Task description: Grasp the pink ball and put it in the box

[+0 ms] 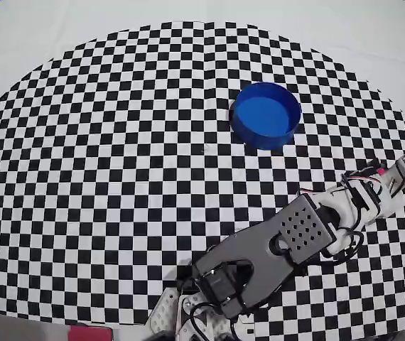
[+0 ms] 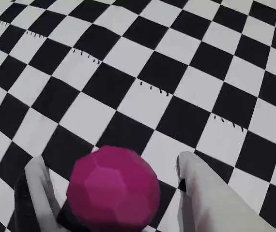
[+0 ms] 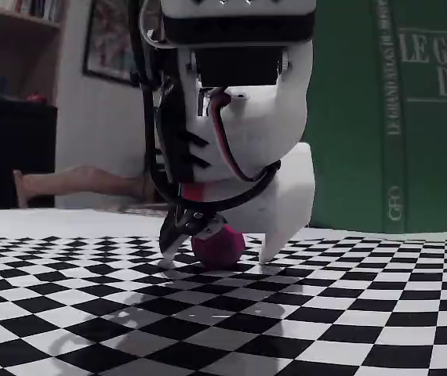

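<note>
The pink ball [image 2: 114, 188] is a small faceted magenta sphere resting on the checkered cloth. My gripper [image 2: 111, 162] stands open around it, one white finger [image 2: 36, 186] to its left and the other to its right, with a thin gap showing on each side. In the fixed view the ball [image 3: 218, 247] sits on the cloth between the two lowered fingertips of the gripper [image 3: 219, 254]. The box [image 1: 266, 141], a round blue tub, stands apart from the gripper, up and to the left of it in the overhead view. Nothing lies inside the box.
The arm [image 1: 302, 227] reaches from its base at the bottom edge of the overhead view toward the right side of the checkered cloth [image 1: 117, 142]. A green book [image 3: 412, 117] stands behind the table in the fixed view.
</note>
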`<state>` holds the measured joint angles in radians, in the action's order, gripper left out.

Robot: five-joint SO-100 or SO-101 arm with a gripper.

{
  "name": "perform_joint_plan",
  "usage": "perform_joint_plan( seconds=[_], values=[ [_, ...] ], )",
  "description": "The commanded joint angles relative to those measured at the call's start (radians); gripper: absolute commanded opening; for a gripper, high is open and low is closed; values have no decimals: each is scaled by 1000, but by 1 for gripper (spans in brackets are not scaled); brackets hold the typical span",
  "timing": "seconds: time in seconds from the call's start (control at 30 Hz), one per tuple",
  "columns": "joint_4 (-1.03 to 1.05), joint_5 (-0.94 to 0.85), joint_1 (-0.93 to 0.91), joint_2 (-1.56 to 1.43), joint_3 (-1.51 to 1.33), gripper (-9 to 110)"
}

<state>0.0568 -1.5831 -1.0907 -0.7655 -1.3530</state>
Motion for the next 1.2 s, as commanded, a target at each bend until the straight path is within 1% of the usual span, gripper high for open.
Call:
perform_joint_plan(
  seconds=[0.0, 1.17],
  values=[
    [5, 3, 3, -8, 49, 32],
    [9, 3, 5, 8, 51, 31]
  ],
)
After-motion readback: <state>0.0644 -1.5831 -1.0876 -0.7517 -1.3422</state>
